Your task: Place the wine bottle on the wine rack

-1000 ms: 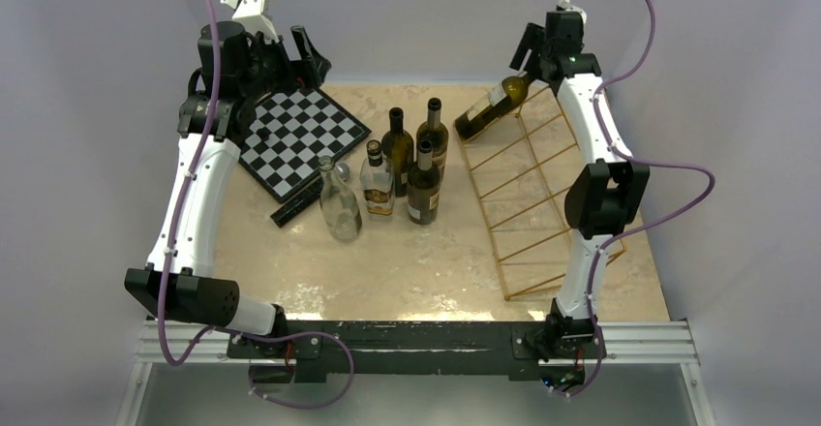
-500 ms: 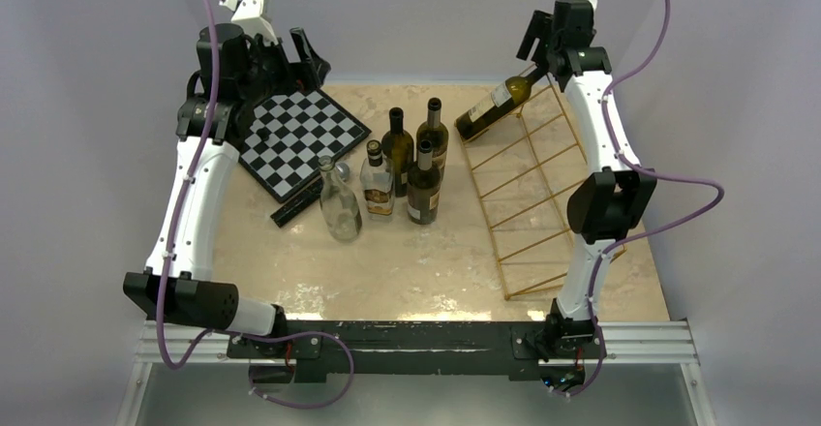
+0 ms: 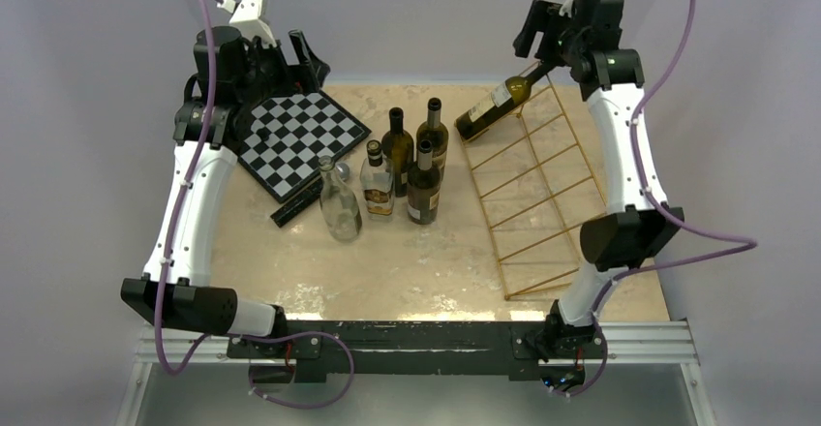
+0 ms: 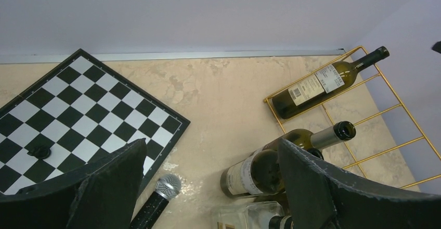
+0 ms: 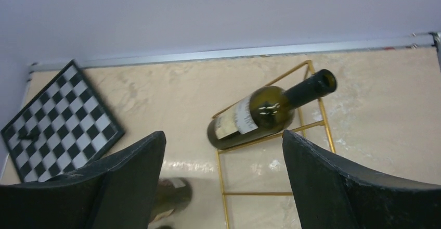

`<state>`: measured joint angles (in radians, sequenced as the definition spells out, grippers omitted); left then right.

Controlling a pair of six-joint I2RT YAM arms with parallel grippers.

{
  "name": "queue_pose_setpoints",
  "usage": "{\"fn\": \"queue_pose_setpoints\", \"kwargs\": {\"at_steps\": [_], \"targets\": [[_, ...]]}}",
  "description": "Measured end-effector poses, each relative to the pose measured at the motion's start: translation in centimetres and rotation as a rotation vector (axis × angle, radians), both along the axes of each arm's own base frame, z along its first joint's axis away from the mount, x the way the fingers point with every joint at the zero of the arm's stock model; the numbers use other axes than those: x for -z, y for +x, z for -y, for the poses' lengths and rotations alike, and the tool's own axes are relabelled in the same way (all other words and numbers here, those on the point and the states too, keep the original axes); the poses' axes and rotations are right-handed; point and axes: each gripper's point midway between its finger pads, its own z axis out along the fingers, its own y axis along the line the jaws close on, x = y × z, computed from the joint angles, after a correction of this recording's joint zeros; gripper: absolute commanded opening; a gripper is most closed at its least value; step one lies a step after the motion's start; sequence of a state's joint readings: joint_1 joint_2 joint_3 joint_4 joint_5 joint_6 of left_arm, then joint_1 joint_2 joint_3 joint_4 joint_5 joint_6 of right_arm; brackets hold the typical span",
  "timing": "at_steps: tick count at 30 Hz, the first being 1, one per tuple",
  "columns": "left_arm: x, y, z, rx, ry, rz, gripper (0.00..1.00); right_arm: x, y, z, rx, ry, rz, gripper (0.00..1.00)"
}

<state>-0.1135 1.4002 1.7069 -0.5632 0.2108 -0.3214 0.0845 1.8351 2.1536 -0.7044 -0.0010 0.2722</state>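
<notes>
Wine bottle [image 3: 491,106] is lying on its side in the far-end slot of the wine rack [image 3: 486,223], at the back R of the worktop [image 3: 407,261]. Dark olive-green glass, fat body and a long dark neck. There's a white label round the mid-body, w/ a barcode patch showing in the left wrist view. Base sits low at the rack's inner rail. The neck slants up and away toward the far R corner, crossing a gold rod. From the right wrist cam the mouth reads as a dark round ring, and there's a glint on the shoulder.

Right gripper [image 5: 223,133] hangs above the neck end, jaws spread wide, clear of the glass, nothing in them. Left gripper [image 4: 211,141] is over the chessboard [image 3: 295,136] at far L, also spread and empty.

Mid-worktop there's a cluster of upright bottles [image 3: 407,155], a clear one [image 3: 340,203] nearest, and a mic [image 4: 156,203] lying by the board's edge.
</notes>
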Motion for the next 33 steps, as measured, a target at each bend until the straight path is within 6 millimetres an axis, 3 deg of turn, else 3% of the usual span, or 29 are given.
{"fn": "queue_pose_setpoints", "kwargs": {"at_steps": [3,6,9,13,18,22,24,28,33], "targets": [[0.2,0.0,0.1,0.006,-0.001,-0.005,0.99,-2.9,-3.1,-2.6,-0.148,-0.005,0.057,0.88],[0.2,-0.1,0.2,0.013,-0.003,-0.005,0.99,-4.2,-7.0,-6.7,-0.350,-0.031,0.096,0.88],[0.3,-0.2,0.4,0.021,-0.005,-0.008,0.99,-3.5,-10.7,-11.3,-0.542,-0.067,0.105,0.88],[0.9,-0.2,0.5,0.030,-0.006,-0.022,0.99,-0.8,-14.6,-15.9,-0.713,-0.058,0.068,0.88],[1.5,-0.3,0.9,0.047,-0.016,-0.034,0.99,3.0,-17.9,-19.0,-0.807,-0.096,0.023,0.90],[1.6,-0.3,1.4,0.069,-0.037,-0.035,0.99,3.1,-20.1,-21.6,-0.886,-0.118,0.044,0.89],[1.5,-0.3,1.6,0.077,-0.048,-0.036,0.99,2.8,-20.6,-22.2,-0.897,-0.128,0.070,0.80],[1.9,-0.3,1.8,0.085,-0.058,-0.045,0.99,3.0,-20.7,-22.9,-0.878,-0.183,0.100,0.74],[2.1,-0.3,1.9,0.089,-0.063,-0.050,0.99,5.9,-20.7,-23.2,-0.851,-0.264,0.067,0.71]]}}
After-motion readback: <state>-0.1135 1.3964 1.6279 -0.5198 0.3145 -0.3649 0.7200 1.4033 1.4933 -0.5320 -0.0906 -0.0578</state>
